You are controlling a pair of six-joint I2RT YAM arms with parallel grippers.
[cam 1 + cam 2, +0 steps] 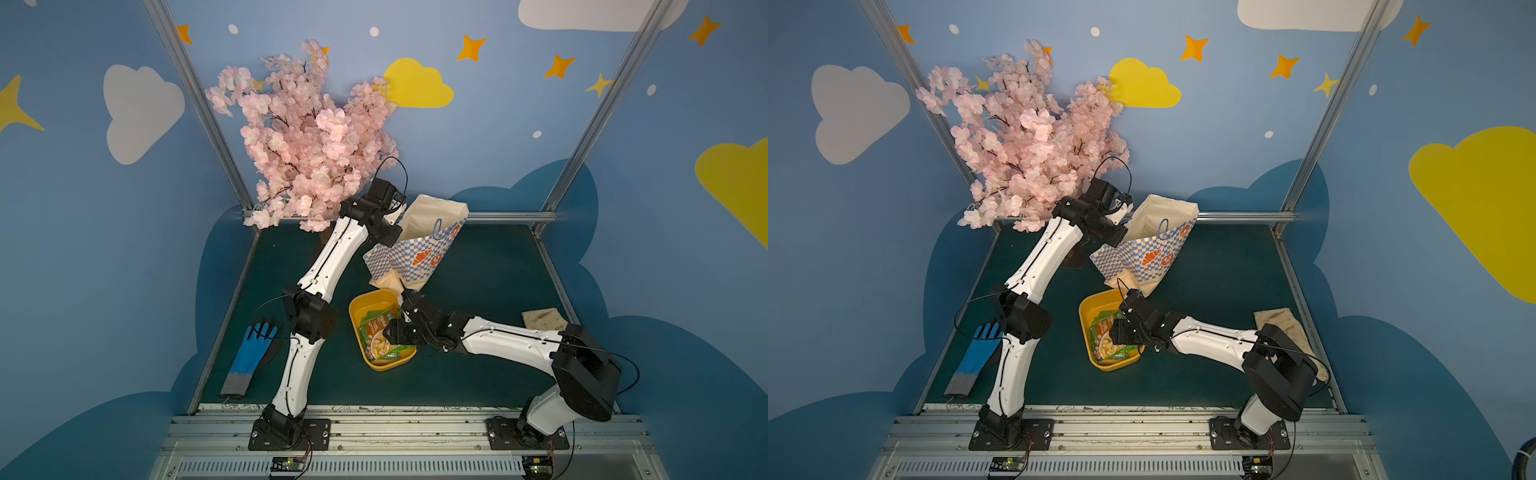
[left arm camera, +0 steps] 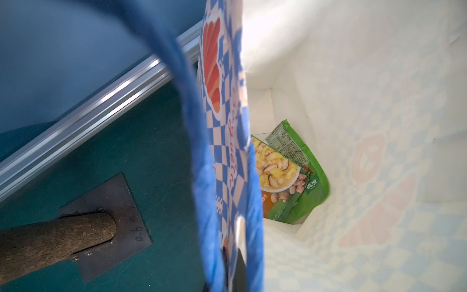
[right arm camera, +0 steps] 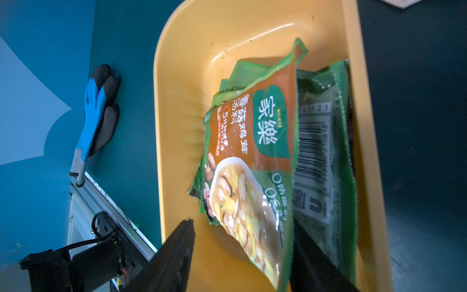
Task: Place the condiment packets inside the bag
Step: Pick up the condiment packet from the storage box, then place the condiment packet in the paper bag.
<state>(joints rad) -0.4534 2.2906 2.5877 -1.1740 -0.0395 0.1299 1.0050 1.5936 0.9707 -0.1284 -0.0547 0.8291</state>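
Green packets (image 2: pixel 290 174), two bagged; left claw (image 1: pixel 395 239) clenched on bag (image 1: pixel 419 253), right claw (image 3: pixel 242 223) agape astride another packet (image 3: pixel 252 151).

Lab booth: cloud-painted walls (image 1: pixel 83 249), aluminium frame (image 1: pixel 201 104)

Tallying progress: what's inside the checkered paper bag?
Two green foil packets lie at the cream checkered paper bag's bottom, one photo-side up, one back-side up. The bag's near wall and blue string handle cover part of them; more could be hidden.
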